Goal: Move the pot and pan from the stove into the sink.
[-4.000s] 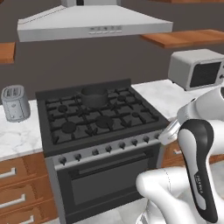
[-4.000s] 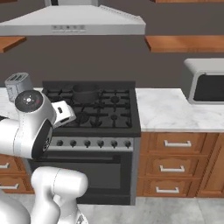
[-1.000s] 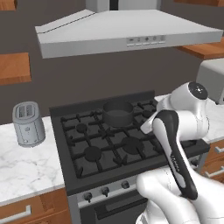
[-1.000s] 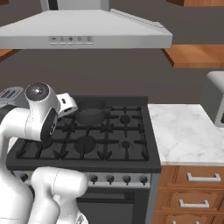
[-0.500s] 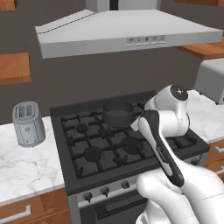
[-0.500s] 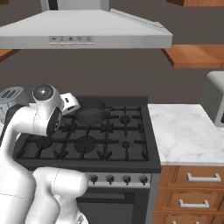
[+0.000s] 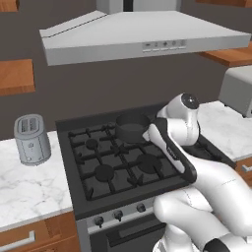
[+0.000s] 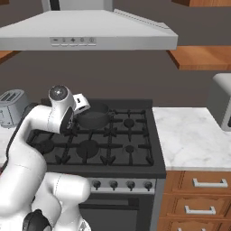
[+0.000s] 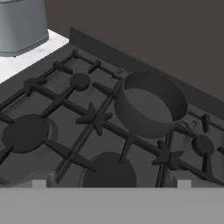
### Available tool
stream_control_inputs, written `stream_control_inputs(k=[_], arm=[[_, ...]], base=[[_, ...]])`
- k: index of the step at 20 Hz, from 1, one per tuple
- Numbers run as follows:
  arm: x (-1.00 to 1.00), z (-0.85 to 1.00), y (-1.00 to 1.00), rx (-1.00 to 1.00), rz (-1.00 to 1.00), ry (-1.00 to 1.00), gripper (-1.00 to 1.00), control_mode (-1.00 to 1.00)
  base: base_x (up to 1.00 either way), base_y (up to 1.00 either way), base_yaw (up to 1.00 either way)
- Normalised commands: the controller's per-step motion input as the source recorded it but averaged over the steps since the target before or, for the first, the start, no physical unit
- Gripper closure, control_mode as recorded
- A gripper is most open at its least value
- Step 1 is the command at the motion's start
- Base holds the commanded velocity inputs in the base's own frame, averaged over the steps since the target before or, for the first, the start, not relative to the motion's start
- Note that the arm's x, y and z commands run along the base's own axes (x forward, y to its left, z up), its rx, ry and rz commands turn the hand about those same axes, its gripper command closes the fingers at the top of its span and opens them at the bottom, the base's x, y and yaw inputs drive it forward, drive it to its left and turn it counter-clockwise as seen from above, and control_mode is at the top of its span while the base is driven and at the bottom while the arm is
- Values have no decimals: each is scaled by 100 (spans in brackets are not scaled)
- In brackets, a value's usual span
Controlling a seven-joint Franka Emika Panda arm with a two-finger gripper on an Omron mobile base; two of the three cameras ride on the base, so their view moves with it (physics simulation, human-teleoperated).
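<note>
A dark grey pot [image 9: 151, 104] sits upright on a rear burner of the black gas stove [image 7: 106, 165], near the back wall and roughly centred across the grates. It is empty, with straight sides and an open top. In the hand view it lies ahead of me and slightly to the right, well apart from my fingertips [image 9: 38, 183], which peek up at the bottom edge.

My gripper [image 8: 82, 104] hangs above the stove, just beside the pot in the right base view, with its jaws spread fully wide and nothing between them. My white arm arches over the front burners toward it.

Over the last second my hand has edged slightly closer to the pot over the stove. A few seconds ago the base stood further back; it has since driven closer, and the stove fills more of both base views. I judge this to be the approach to the first grasp: the pot is not yet touched, and the jaws must next come down over its rim.

A silver toaster [image 7: 32, 139] stands on the white marble counter [image 7: 29, 189] left of the stove. A grey range hood [image 8: 85, 34] hangs overhead. I cannot see the pan or the sink from here.
</note>
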Motion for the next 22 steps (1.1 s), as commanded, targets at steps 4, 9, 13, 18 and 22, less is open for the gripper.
stream_control_inputs(k=[4,9,13,18,22], arm=[[45,-14,-1,0,0,1,-100,-100],[3,-1,0,0,0,1,-100,-100],[5,-8,0,-1,0,0,-100,-100],[15,-24,2,-3,0,0,-100,-100],[16,-28,1,-3,0,0,-100,-100]], base=[[0,0,0],[0,0,0],[0,0,0],[0,0,0],[0,0,0]])
